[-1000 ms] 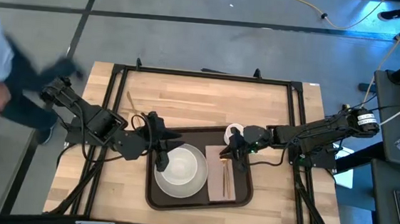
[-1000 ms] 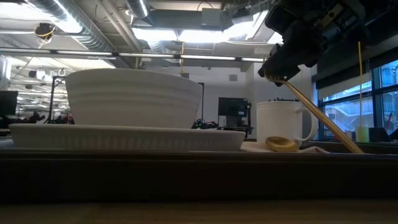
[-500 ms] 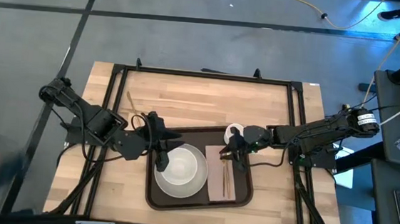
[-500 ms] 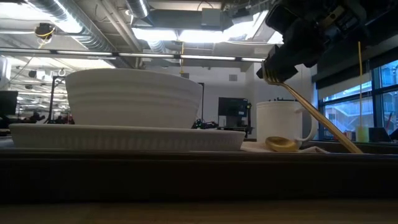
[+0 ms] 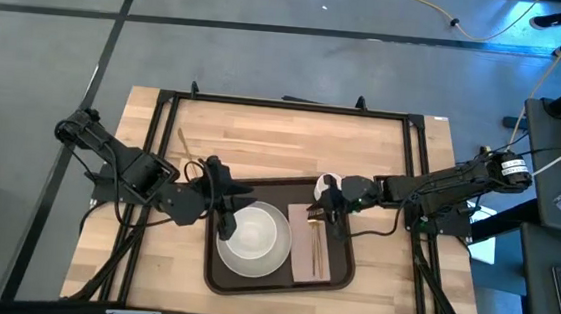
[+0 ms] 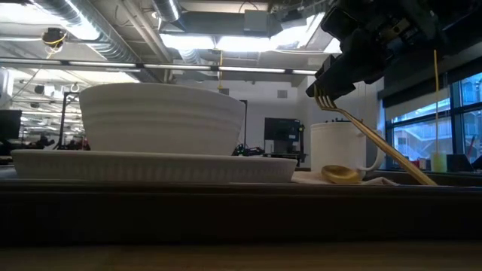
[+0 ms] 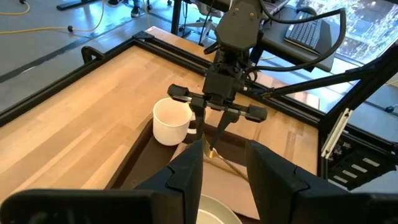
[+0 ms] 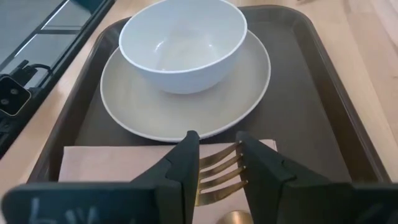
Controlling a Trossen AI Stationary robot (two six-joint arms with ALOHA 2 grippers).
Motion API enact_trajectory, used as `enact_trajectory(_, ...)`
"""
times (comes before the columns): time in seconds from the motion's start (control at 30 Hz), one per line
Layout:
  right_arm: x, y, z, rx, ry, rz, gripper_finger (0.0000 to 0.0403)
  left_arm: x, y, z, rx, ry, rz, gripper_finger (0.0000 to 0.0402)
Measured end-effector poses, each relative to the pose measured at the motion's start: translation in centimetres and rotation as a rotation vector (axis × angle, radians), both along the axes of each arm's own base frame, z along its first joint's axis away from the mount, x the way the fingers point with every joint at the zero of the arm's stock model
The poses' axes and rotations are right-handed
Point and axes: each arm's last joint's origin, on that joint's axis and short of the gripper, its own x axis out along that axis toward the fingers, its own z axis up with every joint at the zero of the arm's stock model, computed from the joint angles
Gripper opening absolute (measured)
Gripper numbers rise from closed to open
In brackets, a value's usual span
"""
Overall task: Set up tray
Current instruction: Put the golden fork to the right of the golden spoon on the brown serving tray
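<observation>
High view: the tray (image 5: 219, 276) sits mid-table, holding plate (image 5: 274, 263), bowl (image 5: 254, 233) and napkin (image 5: 304, 264). Right gripper (image 5: 331, 209) pinches a fork (image 6: 373, 140) tilted, likely to lay it on the napkin; left gripper (image 5: 219, 200) waits parted.

a robotics lab or open-plan workshop: exposed silver ceiling ducts (image 6: 113, 34), long fluorescent ceiling lights (image 6: 218, 41), grey concrete floor (image 5: 268, 66), a black computer keyboard (image 7: 308, 34).

The plate (image 6: 151, 165) hid the bowl's (image 6: 162, 119) base in the low view. In the right wrist view, the fork's (image 8: 219, 176) handle and most of the spoon (image 8: 231, 218) were cut off.
</observation>
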Motion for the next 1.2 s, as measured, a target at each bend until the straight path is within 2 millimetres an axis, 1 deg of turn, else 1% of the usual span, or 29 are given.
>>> enact_trajectory(0.4,0.0,-0.05,-0.01,-0.047,-0.009,0.011,0.0108,-0.06,0.03,-0.1,0.007,0.012,0.0,0.0114)
enact_trajectory(0.97,0.0,-0.05,-0.01,-0.048,-0.009,0.011,0.0108,-0.06,0.03,-0.1,0.006,0.012,-0.001,0.0114)
enact_trajectory(1.2,0.0,-0.05,-0.01,-0.049,-0.009,0.012,0.0108,-0.05,-0.05,-0.14,-0.009,0.021,-0.026,0.0114)
